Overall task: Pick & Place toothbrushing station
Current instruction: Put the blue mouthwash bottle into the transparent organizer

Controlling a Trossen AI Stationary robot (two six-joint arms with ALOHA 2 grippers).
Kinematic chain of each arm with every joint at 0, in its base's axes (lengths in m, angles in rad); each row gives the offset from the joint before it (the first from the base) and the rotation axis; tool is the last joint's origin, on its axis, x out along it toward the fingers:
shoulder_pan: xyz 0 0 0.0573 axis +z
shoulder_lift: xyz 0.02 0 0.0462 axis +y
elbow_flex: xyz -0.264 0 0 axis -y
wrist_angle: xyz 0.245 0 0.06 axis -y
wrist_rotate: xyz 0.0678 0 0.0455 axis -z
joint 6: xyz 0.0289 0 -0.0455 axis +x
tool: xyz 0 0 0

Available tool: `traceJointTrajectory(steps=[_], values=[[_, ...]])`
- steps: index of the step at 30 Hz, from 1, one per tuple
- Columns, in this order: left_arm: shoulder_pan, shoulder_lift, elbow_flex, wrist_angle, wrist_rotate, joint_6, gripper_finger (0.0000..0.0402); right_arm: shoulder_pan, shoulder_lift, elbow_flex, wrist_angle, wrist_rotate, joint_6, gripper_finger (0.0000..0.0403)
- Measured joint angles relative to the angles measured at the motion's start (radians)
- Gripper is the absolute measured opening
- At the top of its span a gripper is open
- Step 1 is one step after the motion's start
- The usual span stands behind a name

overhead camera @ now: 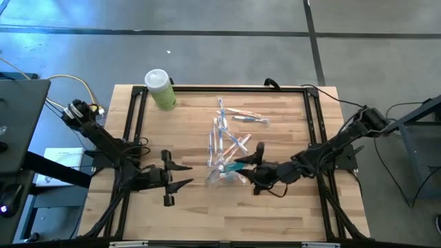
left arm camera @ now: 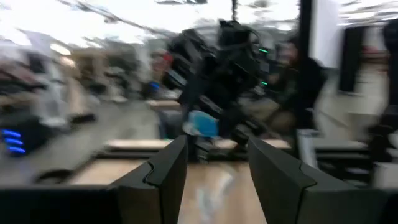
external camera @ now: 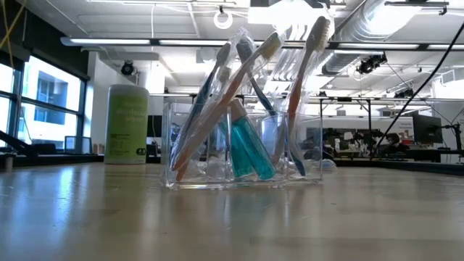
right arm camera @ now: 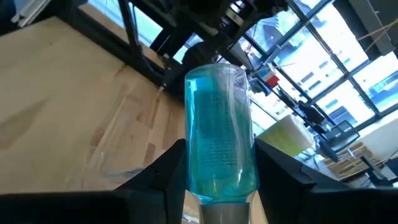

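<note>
Near the table's middle: clear plastic holder [external camera: 243, 148], boxy, thin-walled, glossy, standing on pale wood-grain table [overhead camera: 200, 213]. Inside, leaning at crossed angles: slim translucent toothbrushes [external camera: 293, 94] with orange and teal parts. Beyond the holder, two more brushes [overhead camera: 247, 116] lying flat on the wood. Above the holder area: teal tube [right arm camera: 221, 149], cylindrical, see-through, printed, clamped between the matte dark fingers [right arm camera: 165, 186] of right gripper [overhead camera: 247, 165]; out of sight in the low view. Left gripper [overhead camera: 185, 176]: well apart from the holder, near the table's front left, angular fingers [left arm camera: 165, 174] spread with nothing between them. At the far left corner: light-green bottle [overhead camera: 160, 89], round, white-capped, upright.
</note>
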Motion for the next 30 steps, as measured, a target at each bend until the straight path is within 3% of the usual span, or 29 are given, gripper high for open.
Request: traceJointTrajectory(steps=[4,6,10,19,30], values=[[0.093,-0.050,0.000,-0.171,0.279,-0.210,0.0163,0.009,0.083,0.060,0.000,0.045,-0.047,0.0146],[0.142,-0.059,0.000,-0.219,0.353,-0.281,0.0163,0.017,0.119,0.083,-0.004,0.053,-0.075,0.0146],[0.223,-0.058,-0.001,-0.242,0.380,-0.363,0.0163,0.029,0.184,0.142,0.000,0.100,-0.120,0.0150],[0.358,-0.056,-0.001,-0.262,0.579,-0.564,0.0163,0.030,0.251,0.204,-0.001,0.221,-0.192,0.0148],[0.381,-0.047,-0.001,-0.263,0.585,-0.544,0.0165,-0.004,0.252,0.204,-0.001,0.233,-0.197,0.0148]])
